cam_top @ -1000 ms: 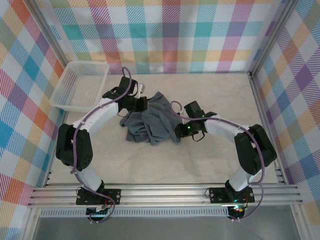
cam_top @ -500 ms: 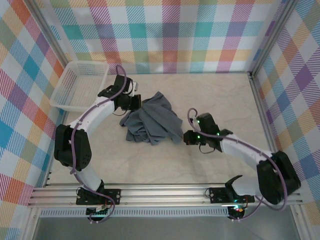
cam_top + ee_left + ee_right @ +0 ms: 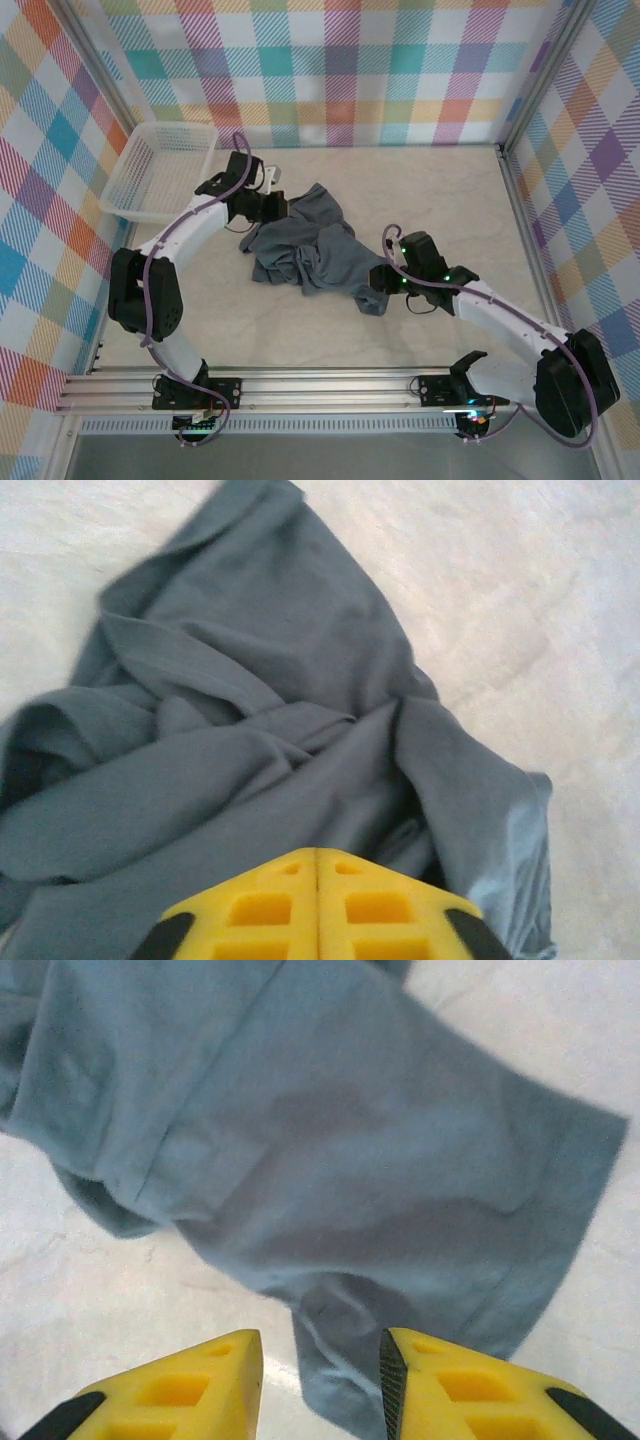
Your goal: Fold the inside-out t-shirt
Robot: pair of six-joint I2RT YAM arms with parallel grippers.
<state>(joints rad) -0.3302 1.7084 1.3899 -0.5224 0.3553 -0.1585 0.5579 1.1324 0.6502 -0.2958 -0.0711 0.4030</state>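
Observation:
The slate blue-grey t-shirt (image 3: 310, 245) lies crumpled mid-table, with one flap drawn out toward the near right. My left gripper (image 3: 279, 207) sits at the shirt's far-left edge. In the left wrist view its yellow fingers (image 3: 316, 858) are pressed together, with the shirt's folds (image 3: 250, 680) running right under them. My right gripper (image 3: 381, 291) is at the drawn-out flap. In the right wrist view it (image 3: 320, 1360) stands open, a hem corner of the shirt (image 3: 350, 1130) lying on the table between the fingers. No tag shows.
A white mesh basket (image 3: 160, 170) stands at the back left, just beyond the left arm. Checkered walls and metal frame rails enclose the pale table (image 3: 440, 190), which has bare surface at the right and along the front.
The right arm swung back toward the near right, and a flap of the shirt now stretches out after it. The left gripper stayed at the shirt's far-left edge.

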